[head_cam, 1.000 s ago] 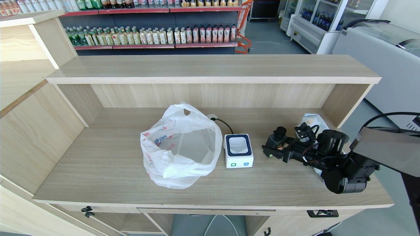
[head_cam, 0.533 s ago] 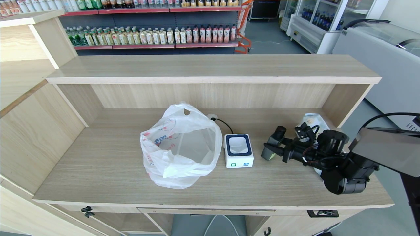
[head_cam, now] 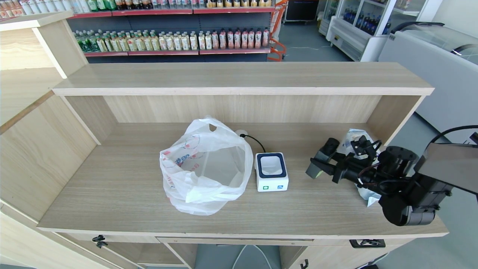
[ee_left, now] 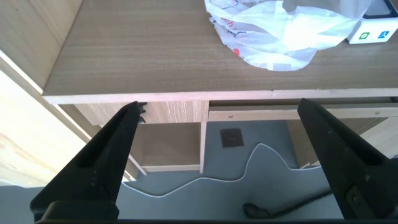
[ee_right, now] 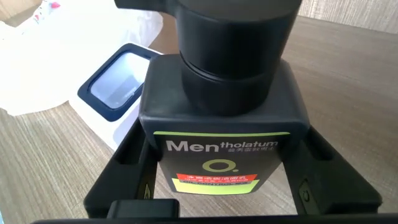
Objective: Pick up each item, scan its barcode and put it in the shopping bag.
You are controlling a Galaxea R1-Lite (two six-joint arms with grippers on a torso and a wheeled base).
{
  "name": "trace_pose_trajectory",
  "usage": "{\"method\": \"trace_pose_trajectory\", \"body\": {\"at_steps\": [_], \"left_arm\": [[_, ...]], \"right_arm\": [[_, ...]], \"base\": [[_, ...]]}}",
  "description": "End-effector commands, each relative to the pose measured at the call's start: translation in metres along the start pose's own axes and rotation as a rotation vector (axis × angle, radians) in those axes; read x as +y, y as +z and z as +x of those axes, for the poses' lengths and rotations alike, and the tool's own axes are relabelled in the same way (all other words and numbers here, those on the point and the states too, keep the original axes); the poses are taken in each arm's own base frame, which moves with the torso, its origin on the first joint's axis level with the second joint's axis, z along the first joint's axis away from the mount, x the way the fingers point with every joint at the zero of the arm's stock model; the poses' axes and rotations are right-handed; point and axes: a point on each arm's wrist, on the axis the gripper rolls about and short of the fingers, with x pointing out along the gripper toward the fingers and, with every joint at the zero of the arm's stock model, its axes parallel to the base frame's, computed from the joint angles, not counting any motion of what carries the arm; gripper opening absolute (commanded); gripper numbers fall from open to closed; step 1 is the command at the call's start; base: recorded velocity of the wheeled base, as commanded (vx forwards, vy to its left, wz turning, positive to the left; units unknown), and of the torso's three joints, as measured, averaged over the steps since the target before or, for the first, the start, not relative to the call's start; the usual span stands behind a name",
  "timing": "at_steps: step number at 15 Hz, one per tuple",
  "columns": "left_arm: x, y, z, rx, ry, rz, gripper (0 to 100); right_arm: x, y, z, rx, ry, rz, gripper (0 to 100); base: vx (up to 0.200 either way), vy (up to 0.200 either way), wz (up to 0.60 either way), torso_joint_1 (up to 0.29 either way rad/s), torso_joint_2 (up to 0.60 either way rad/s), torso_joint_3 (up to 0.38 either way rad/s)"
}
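Bottle [ee_right: 224, 118], boxy black, clamped in right gripper [head_cam: 318, 164] | left gripper [ee_left: 219, 111] spread wide, empty | shopping bag [head_cam: 203, 168] crinkly

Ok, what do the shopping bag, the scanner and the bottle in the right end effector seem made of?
Shopping bag: thin plastic film, white and translucent, crumpled, its inside showing through.
Scanner: hard glossy white plastic housing, with a dark-framed window that looks like glass or clear plastic.
Bottle: likely rigid black plastic, smooth semi-matte cap and body, printed label.
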Motion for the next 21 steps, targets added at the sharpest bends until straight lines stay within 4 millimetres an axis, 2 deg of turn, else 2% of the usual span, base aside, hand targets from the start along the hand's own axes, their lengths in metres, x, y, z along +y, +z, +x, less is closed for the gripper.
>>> {"method": "trace_pose_trajectory", "body": {"at_steps": [1, 4, 5, 7, 10, 13, 16, 18, 21], "left_arm": [[0.000, 0.000, 0.000, 0.001, 0.000, 0.000, 100], [0.000, 0.000, 0.000, 0.003, 0.000, 0.000, 100], [0.000, 0.000, 0.000, 0.001, 0.000, 0.000, 100], [0.000, 0.000, 0.000, 0.001, 0.000, 0.000, 100], [0.000, 0.000, 0.000, 0.001, 0.000, 0.000, 100], [0.000, 0.000, 0.000, 0.001, 0.000, 0.000, 100], [0.000, 0.000, 0.000, 0.001, 0.000, 0.000, 100], [0.000, 0.000, 0.000, 0.001, 0.000, 0.000, 100], [0.000, 0.000, 0.000, 0.001, 0.000, 0.000, 100]], "right_arm": [[0.009, 0.021, -0.017, -0.011, -0.014, -0.021, 0], [0.011, 0.051, -0.033, -0.054, -0.043, -0.089, 0], [0.011, 0.076, -0.042, -0.101, -0.061, -0.144, 0], [0.019, 0.106, -0.062, -0.146, -0.064, -0.198, 0], [0.046, 0.134, -0.103, -0.163, -0.023, -0.245, 0], [0.077, 0.154, -0.129, -0.193, 0.010, -0.292, 0], [0.096, 0.181, -0.144, -0.264, 0.000, -0.376, 0], [0.103, 0.193, -0.148, -0.297, 0.026, -0.371, 0], [0.106, 0.212, -0.132, -0.357, 0.128, -0.394, 0]], "base": [[0.000, 0.000, 0.00, 0.000, 0.00, 0.000], [0.000, 0.000, 0.00, 0.000, 0.00, 0.000], [0.000, 0.000, 0.00, 0.000, 0.00, 0.000], [0.000, 0.000, 0.00, 0.000, 0.00, 0.000], [0.000, 0.000, 0.00, 0.000, 0.00, 0.000], [0.000, 0.000, 0.00, 0.000, 0.00, 0.000], [0.000, 0.000, 0.00, 0.000, 0.00, 0.000], [0.000, 0.000, 0.00, 0.000, 0.00, 0.000], [0.000, 0.000, 0.00, 0.000, 0.00, 0.000]]}}
